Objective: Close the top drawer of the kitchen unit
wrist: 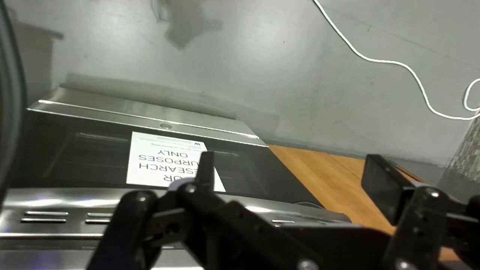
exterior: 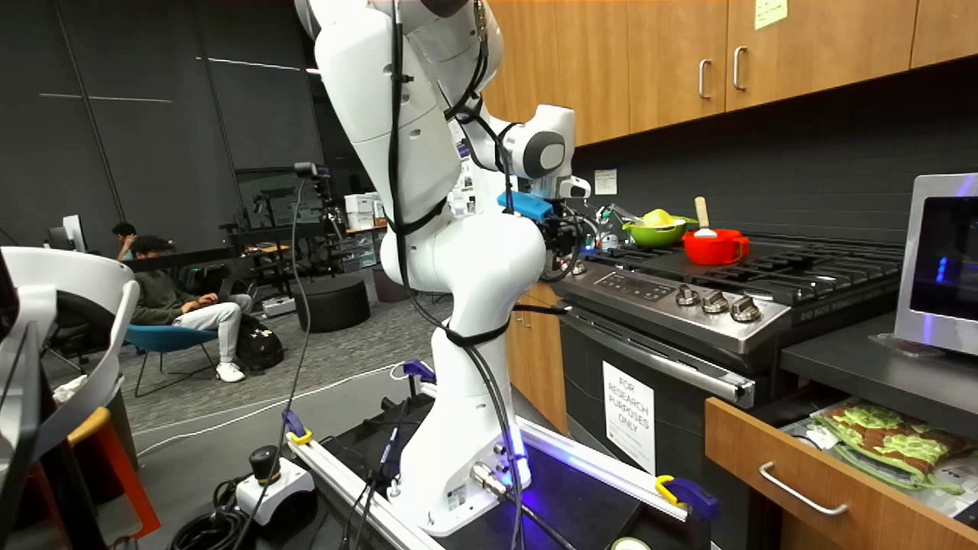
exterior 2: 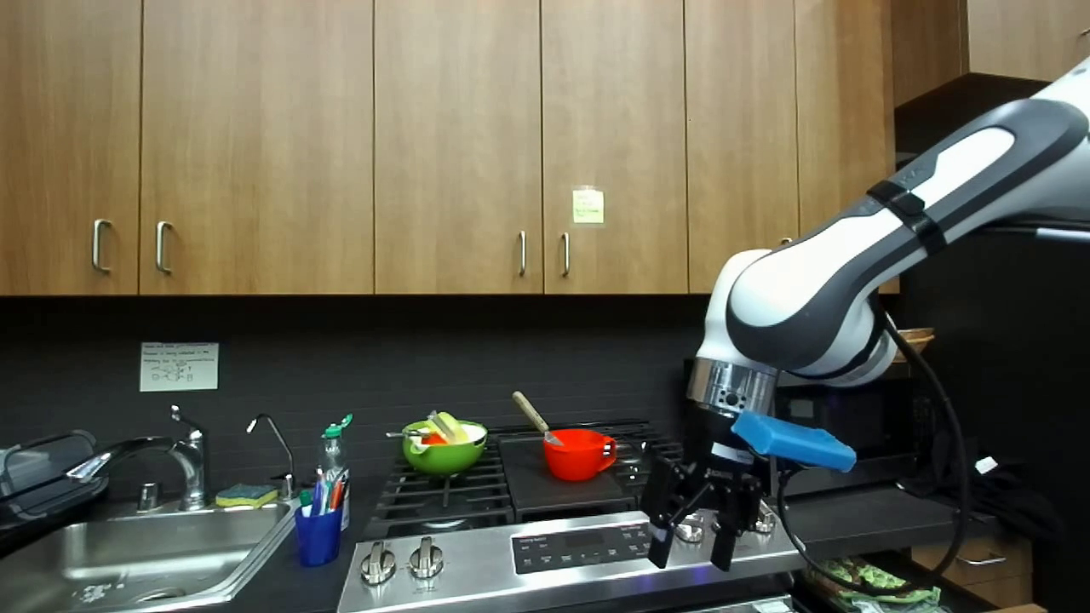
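Note:
The top drawer point(exterior: 886, 519) is pulled open at the lower right of an exterior view, with its silver bar handle point(exterior: 802, 490) on the brown front. A brown-and-green patterned cloth item point(exterior: 890, 435) lies inside; it also shows at the bottom of an exterior view point(exterior 2: 877, 577). The kitchen unit's dark countertop point(exterior: 863, 355) lies above the drawer. My gripper point(exterior 2: 691, 558) points down in front of the stove's control panel, apart from the drawer. In the wrist view my gripper point(wrist: 294, 176) is open with nothing between its fingers; the drawer is out of view there.
The steel stove point(exterior 2: 477, 566) and its oven handle point(exterior: 649, 351) stand between my gripper and the drawer. A red pot point(exterior 2: 575, 455) and green bowl point(exterior 2: 444, 455) sit on the stove. A microwave point(exterior: 943, 263) stands on the countertop. A clamp point(exterior: 688, 496) sits near the drawer.

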Controlling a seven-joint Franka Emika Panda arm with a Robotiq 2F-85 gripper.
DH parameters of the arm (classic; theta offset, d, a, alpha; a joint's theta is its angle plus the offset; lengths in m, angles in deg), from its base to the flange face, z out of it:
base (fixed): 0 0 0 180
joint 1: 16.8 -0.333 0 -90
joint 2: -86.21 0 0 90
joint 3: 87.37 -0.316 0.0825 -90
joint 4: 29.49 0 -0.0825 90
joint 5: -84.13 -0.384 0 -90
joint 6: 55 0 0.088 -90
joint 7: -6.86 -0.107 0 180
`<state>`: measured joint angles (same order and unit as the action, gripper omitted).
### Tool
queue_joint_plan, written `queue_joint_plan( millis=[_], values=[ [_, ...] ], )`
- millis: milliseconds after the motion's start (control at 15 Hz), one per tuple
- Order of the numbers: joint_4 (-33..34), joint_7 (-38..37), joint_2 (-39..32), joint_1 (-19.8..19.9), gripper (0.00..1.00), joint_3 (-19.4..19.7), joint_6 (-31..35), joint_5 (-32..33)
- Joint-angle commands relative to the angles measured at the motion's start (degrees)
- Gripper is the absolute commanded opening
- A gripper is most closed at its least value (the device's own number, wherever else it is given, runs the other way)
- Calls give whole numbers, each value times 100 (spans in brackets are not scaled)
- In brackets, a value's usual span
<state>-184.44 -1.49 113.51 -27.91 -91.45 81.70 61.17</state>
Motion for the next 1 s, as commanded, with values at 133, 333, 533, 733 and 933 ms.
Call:
queue_joint_plan(
  millis=[133, 333, 533, 733, 933],
  values=[
    [-497, -203, 130, 120, 100, 168, -348, -347],
    [-447, -57, 35, 176, 100, 302, -803, -425],
    [-441, -216, 90, 408, 100, 339, -1232, -239],
    [-442, -723, 7, 810, 100, 75, -1430, 413],
    [-445, -1195, -19, 1127, 100, -41, -1433, 1024]
  ],
)
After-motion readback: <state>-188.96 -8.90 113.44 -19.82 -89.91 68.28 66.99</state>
